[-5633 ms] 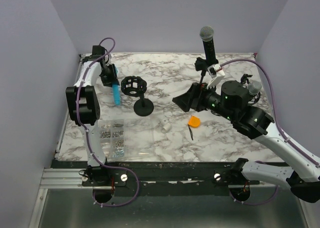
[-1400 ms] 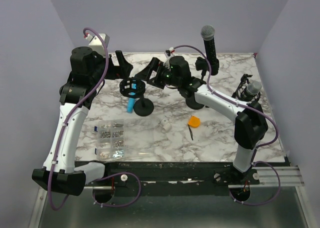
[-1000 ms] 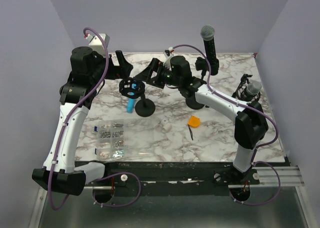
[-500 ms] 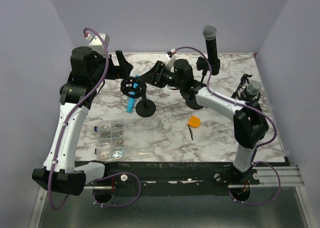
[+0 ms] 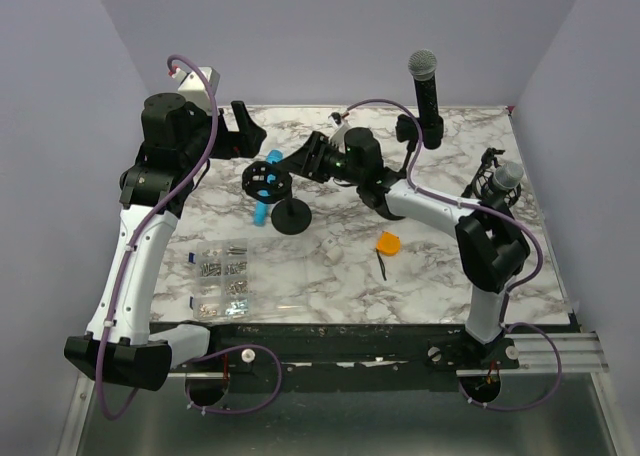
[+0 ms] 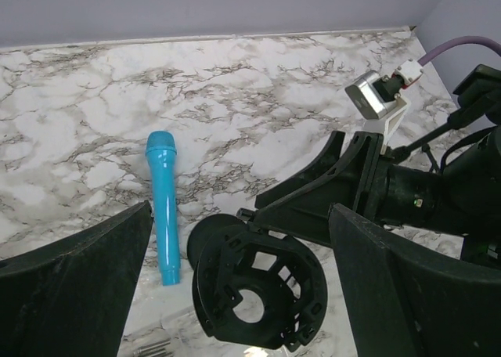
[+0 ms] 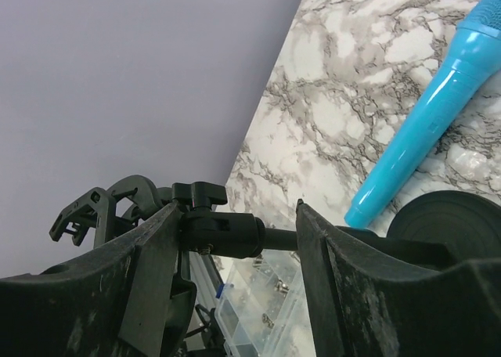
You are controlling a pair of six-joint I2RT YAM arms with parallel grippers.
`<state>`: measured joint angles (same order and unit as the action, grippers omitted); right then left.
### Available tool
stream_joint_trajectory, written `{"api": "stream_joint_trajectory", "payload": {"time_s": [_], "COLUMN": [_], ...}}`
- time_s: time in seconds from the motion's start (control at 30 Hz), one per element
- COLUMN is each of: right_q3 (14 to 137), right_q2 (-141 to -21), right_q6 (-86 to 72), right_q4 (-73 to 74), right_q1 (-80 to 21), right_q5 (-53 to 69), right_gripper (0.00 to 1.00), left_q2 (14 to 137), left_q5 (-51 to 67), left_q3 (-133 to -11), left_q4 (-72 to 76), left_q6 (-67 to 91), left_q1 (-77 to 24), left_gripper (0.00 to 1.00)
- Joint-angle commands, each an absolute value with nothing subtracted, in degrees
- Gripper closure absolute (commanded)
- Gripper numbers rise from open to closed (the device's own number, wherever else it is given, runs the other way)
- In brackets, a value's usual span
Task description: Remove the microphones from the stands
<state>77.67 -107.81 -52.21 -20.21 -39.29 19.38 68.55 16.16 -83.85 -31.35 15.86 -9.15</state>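
Top external: marble table [image 5: 420, 276] w/ the stand [image 5: 290, 219] left of centre. Its ring [image 5: 267, 179] is empty, and the blue microphone [image 5: 259, 215] lies flat on the marble just left of the stand's base, nothing gripping it. So for this mic the removal looks done. The step in hand reads as the right gripper [image 5: 292, 160] steadying or shifting the stand.

To do it well:
- keep the clamp on the stand joint [image 7: 223, 233], not on the thin ring
- move low & slow so the base doesn't tip or slide onto the mic
- stay clear of the black mic [image 5: 425, 96], upright at upper right

Pose:
- R arm stretches from lower right to frame centre, wrist rolled sideways. Jaws are abt half closed, the joint bar spans the gap, and the pads seem to touch both its ends.
- L arm rises along the left side. The left gripper [image 5: 237, 131] hangs above & behind the ring, jaws spread wide, holding nothing.
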Motion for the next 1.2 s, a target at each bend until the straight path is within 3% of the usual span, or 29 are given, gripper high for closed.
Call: {"api": "stream_joint_trajectory", "payload": {"time_s": [0.0,0.63,1.0,1.17], "right_q3": [73.91,74.64,82.91,87.39], "right_q2": [-113.06,-116.36,-110.09,-106.51], "right_q6": [-48.0,-46.58,-44.21,-41.26], "right_q4": [-11.9,-10.61,2.53,11.12], "right_q1": [-39.02,-39.07,-39.77,-40.51], "right_q5": [16.79,15.63,14.34,12.07], "right_gripper": [0.4,0.37,0.1,0.04], "left_q2": [68.8,69.16,69.0,69.22], "left_q5": [17.49,17.84,17.93,18.03], "left_q3": [-83.41,-83.4,-83.33,-83.26], "left_q4": [-30.41,-30.36,-30.4,-30.32], "left_q6": [15.46,15.57,15.64,15.73], "left_q1": [-9.49,-9.49,-9.49,-9.49], "left_gripper": [0.07,0.07,0.07,0.07]}}
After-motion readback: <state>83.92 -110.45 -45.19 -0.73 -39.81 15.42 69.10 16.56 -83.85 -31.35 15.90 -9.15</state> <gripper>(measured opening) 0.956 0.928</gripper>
